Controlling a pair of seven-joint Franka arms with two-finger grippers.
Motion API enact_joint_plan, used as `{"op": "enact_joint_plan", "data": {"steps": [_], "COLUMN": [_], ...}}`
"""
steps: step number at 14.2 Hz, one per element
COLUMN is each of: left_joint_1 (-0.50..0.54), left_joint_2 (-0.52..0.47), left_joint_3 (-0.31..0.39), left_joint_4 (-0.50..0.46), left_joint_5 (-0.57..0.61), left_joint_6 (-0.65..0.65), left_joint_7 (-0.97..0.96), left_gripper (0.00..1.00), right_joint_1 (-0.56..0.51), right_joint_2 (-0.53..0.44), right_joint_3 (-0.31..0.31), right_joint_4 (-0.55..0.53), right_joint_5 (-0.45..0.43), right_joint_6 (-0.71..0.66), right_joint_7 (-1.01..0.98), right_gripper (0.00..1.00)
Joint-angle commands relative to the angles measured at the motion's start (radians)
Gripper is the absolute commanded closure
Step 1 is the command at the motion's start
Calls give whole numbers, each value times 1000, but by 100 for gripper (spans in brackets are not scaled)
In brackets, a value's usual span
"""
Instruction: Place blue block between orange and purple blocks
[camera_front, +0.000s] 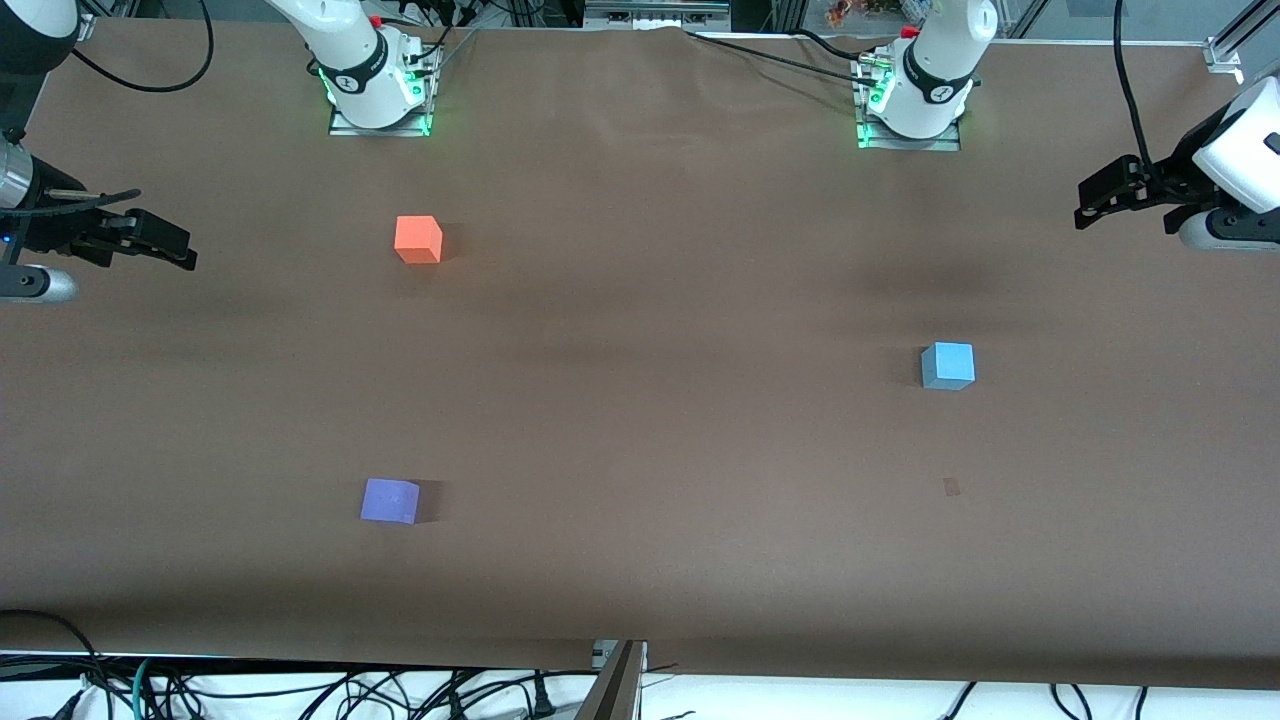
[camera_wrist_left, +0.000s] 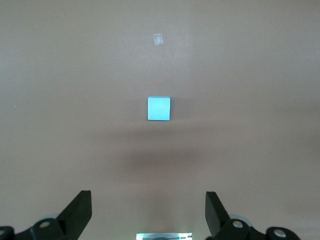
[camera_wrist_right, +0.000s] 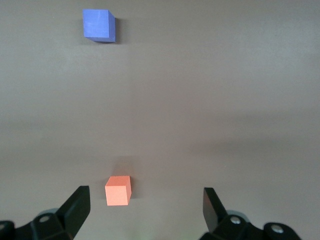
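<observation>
The blue block (camera_front: 947, 365) (camera_wrist_left: 159, 108) sits alone on the brown table toward the left arm's end. The orange block (camera_front: 418, 240) (camera_wrist_right: 118, 190) lies toward the right arm's end, close to that arm's base. The purple block (camera_front: 390, 501) (camera_wrist_right: 98, 25) lies nearer the front camera than the orange one, almost in line with it. My left gripper (camera_front: 1082, 214) (camera_wrist_left: 148, 210) hangs open and empty over the left arm's end of the table. My right gripper (camera_front: 188, 256) (camera_wrist_right: 145, 207) hangs open and empty over the right arm's end, apart from the orange block.
The two arm bases (camera_front: 378, 95) (camera_front: 912, 105) stand along the table's back edge with cables running from them. A small tape mark (camera_front: 951, 487) (camera_wrist_left: 158, 39) lies nearer the front camera than the blue block. A metal bar (camera_front: 617, 682) and loose cables hang at the front edge.
</observation>
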Motion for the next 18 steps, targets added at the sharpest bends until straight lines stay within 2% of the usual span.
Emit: {"op": "enact_joint_plan", "data": {"steps": [1, 18], "left_joint_1": [8, 9], "left_joint_2": [8, 9], "left_joint_3": [-11, -11], "left_joint_4": [24, 25], "left_joint_5": [-2, -2], "left_joint_6": [-11, -11], "left_joint_7": [-2, -11], "left_gripper": [0, 0], "right_joint_1": [0, -1], "right_joint_2": [11, 13], "right_joint_3": [2, 0], "right_joint_4": [24, 24], "right_joint_5": [5, 5], "right_joint_6": [-2, 13], "right_joint_7": [-9, -11], "right_gripper": [0, 0]}}
